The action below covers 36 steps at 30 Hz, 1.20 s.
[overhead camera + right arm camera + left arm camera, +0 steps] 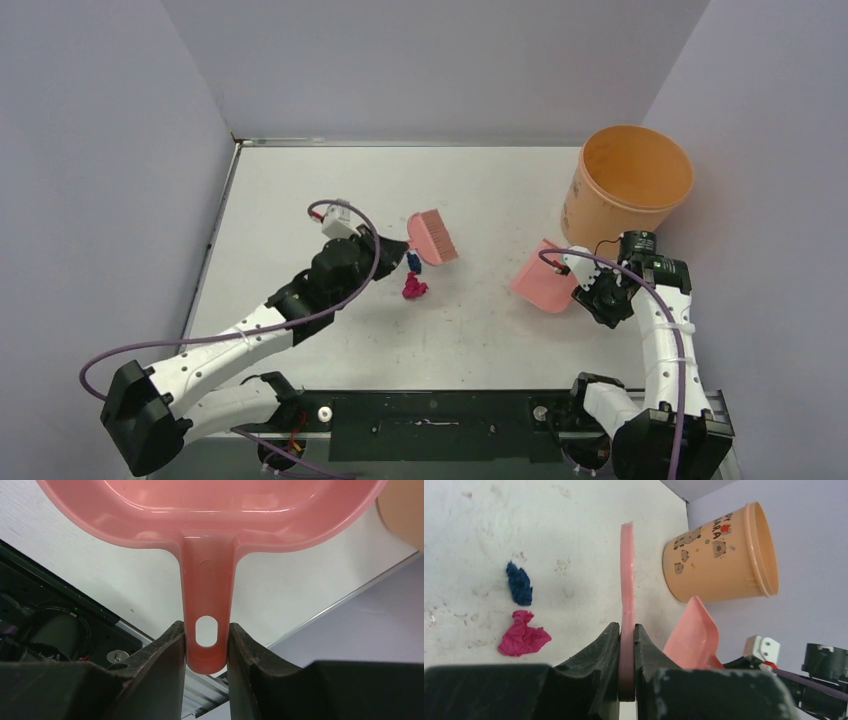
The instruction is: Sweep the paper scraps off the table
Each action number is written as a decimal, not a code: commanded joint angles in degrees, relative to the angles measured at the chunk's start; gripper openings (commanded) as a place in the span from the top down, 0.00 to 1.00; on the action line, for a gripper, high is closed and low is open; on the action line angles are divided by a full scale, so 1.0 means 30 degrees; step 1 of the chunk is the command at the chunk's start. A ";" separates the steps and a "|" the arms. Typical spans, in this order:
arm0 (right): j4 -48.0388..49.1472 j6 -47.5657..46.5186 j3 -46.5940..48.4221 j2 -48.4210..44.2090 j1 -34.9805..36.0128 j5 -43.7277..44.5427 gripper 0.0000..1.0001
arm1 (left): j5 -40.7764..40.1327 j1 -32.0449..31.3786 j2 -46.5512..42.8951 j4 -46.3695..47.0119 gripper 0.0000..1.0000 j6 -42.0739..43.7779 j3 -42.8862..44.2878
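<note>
- The left arm (235,340) reaches from the near left corner towards the middle of the table (500,190), a white top with grey scuff marks.
- The left gripper (626,630) is clamped tight on the flat handle of the pink hand brush (435,237). In the wrist view the brush is seen edge-on as a thin pink strip running away from the fingers.
- From above, the brush head lies just past the gripper, a little left of the table's centre. Whether its bristles touch the tabletop cannot be told.
- Two paper scraps lie on the table just on the near side of the brush head. The dark blue scrap (519,583) is closest to the brush, and the magenta scrap (523,635) sits just beside it, closer to the arm bases. The two are near each other but not touching.
- A stretch of bare tabletop separates the scraps from the pink dustpan (210,510), which is well apart to their right.
- The right gripper (207,632) pinches the end of the dustpan's handle, with a finger on either side of the hanging hole, and holds the pan tilted.
- An orange bucket (628,190) with printed cartoon bears stands upright at the far right, just behind the dustpan.
</note>
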 commanded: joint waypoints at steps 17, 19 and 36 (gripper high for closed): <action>0.1301 0.7095 0.1357 0.6321 1.3236 0.3606 0.95 | -0.4007 0.0203 1.0935 -2.4815 1.00 1.3502 1.8225; 0.1532 0.7577 0.1177 0.6902 1.3851 0.4135 0.95 | -0.3179 0.0201 1.1763 -2.4876 1.00 1.3716 1.8284; 0.3117 0.8661 0.1616 1.0433 1.4192 0.1619 0.95 | 0.8322 -0.0085 1.2644 -1.9457 1.00 1.2762 1.6587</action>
